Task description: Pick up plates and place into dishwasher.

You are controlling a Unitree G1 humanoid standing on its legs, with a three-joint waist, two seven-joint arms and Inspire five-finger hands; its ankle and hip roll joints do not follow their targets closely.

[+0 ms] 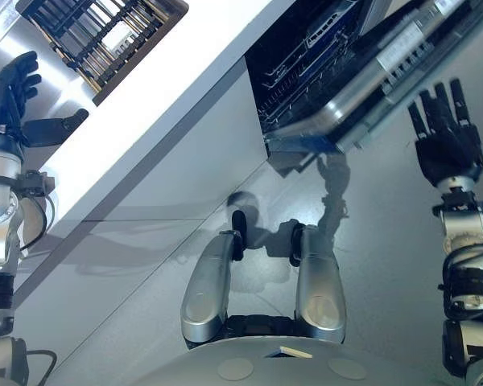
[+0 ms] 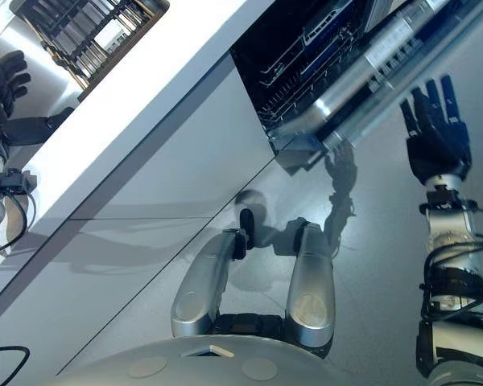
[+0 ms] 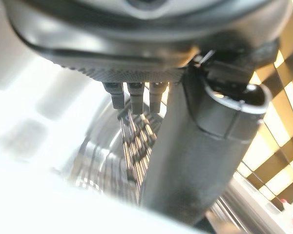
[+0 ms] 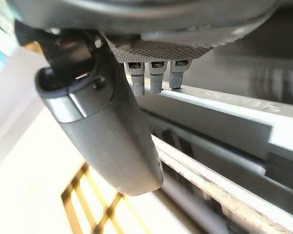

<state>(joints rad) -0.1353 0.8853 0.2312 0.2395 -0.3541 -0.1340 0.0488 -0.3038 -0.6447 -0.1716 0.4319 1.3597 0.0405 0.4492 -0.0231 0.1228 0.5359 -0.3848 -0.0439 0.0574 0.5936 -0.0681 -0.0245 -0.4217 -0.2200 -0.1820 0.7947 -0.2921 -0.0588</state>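
Left hand [image 1: 10,88] spread, empty, above metal sink near dish rack [image 1: 105,32]. Right hand [image 1: 447,133] spread, empty, beside open dishwasher [image 1: 330,64].

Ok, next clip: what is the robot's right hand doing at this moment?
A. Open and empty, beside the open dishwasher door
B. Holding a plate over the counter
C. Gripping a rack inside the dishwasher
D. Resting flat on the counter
A: the right hand has straight spread fingers holding nothing, next to the lowered dishwasher door.

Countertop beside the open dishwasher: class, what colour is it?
White. The countertop runs as a plain white band beside the dishwasher, clearest in the left eye view.
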